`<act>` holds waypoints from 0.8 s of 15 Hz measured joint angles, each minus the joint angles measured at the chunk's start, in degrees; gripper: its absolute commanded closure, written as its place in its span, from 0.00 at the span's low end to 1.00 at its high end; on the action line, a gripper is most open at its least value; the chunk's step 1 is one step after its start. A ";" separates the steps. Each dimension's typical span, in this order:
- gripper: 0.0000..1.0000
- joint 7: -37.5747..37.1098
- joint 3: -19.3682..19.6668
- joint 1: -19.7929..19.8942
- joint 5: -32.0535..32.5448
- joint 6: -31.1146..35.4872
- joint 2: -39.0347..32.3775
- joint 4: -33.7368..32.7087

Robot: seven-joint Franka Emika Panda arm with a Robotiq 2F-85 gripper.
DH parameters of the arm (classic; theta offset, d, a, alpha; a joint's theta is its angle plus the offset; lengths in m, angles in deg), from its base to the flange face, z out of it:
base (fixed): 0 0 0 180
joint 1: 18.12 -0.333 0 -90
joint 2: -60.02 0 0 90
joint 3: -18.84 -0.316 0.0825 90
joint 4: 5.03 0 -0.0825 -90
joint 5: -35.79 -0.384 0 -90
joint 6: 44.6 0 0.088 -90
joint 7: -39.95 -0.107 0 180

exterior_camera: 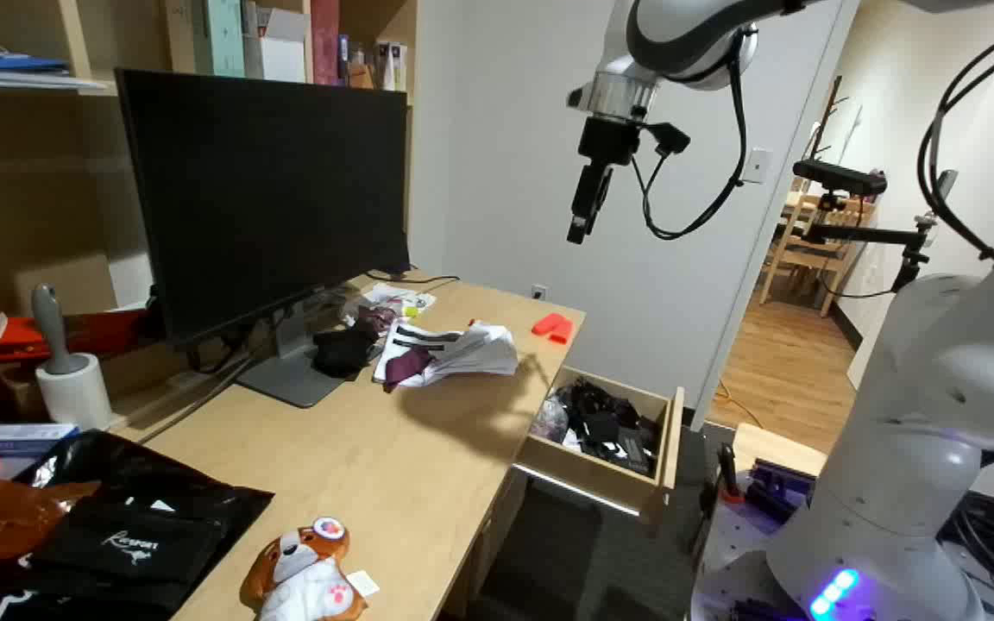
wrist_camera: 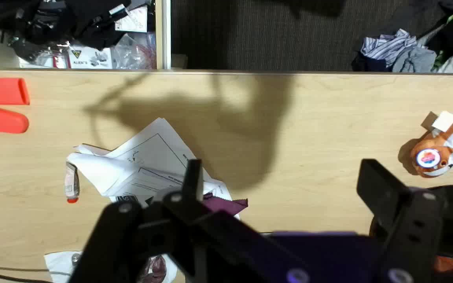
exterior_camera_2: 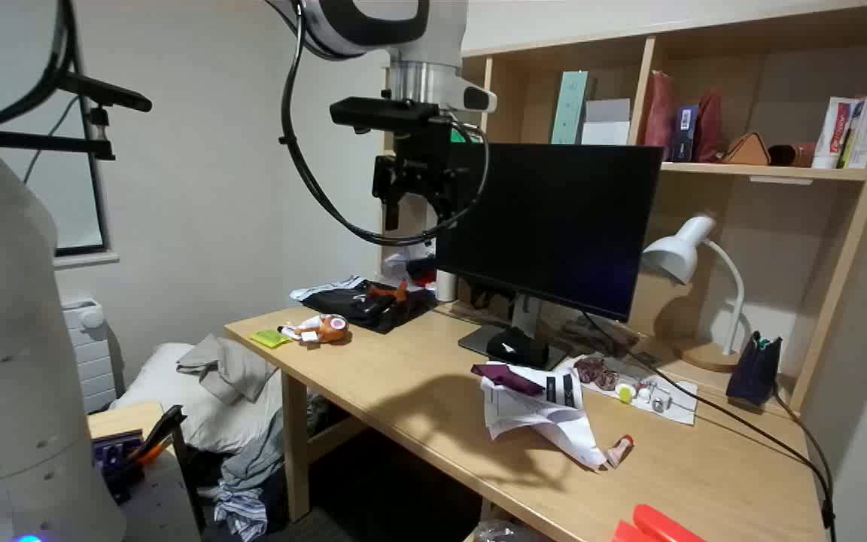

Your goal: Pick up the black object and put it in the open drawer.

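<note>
The black object [exterior_camera: 344, 349] is a small irregular black lump on the monitor's stand base. It also shows in an exterior view [exterior_camera_2: 518, 348]. In the wrist view it is out of sight, behind the gripper or below the frame. The open drawer [exterior_camera: 588, 479] sticks out below the desk edge and holds black items and plastic bags. Its wooden wall shows at the top left of the wrist view [wrist_camera: 159, 39]. My gripper [exterior_camera: 581, 228] is open and empty, high above the desk. Its spread fingers show in an exterior view [exterior_camera_2: 418, 214] and the wrist view [wrist_camera: 281, 167].
The large monitor [exterior_camera: 264, 198] stands behind the black object. Crumpled white papers [exterior_camera: 454, 349] with a purple cloth [exterior_camera_2: 509, 378] lie beside it. Red pieces [exterior_camera: 553, 328] lie near the desk end. A plush dog [exterior_camera: 311, 573] and black packets [exterior_camera: 117, 535] lie at the opposite end.
</note>
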 measured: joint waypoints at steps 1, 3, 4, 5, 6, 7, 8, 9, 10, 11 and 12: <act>0.00 0.00 0.00 0.00 0.00 0.00 0.00 0.00; 0.00 0.00 0.00 0.00 0.00 0.00 0.00 0.00; 0.00 0.00 0.00 0.00 0.00 0.00 0.00 0.00; 0.00 0.00 -0.17 -0.05 -0.11 0.00 -0.23 -0.03; 0.00 -0.03 -0.49 -0.19 -0.50 -0.01 -0.84 -0.10; 0.00 -1.45 -1.21 -0.40 -1.09 0.03 -2.09 -0.37; 0.00 -3.57 -2.15 -0.75 -1.86 0.39 -3.81 -0.93; 0.00 -6.95 -3.48 -1.17 -2.56 1.70 -6.19 -1.72; 0.00 -10.74 -5.00 -1.55 -2.89 3.96 -8.96 -2.65; 0.00 -15.20 -6.59 -1.82 -2.96 7.16 -12.08 -3.73; 0.00 -19.66 -8.17 -1.88 -2.95 10.47 -15.50 -5.06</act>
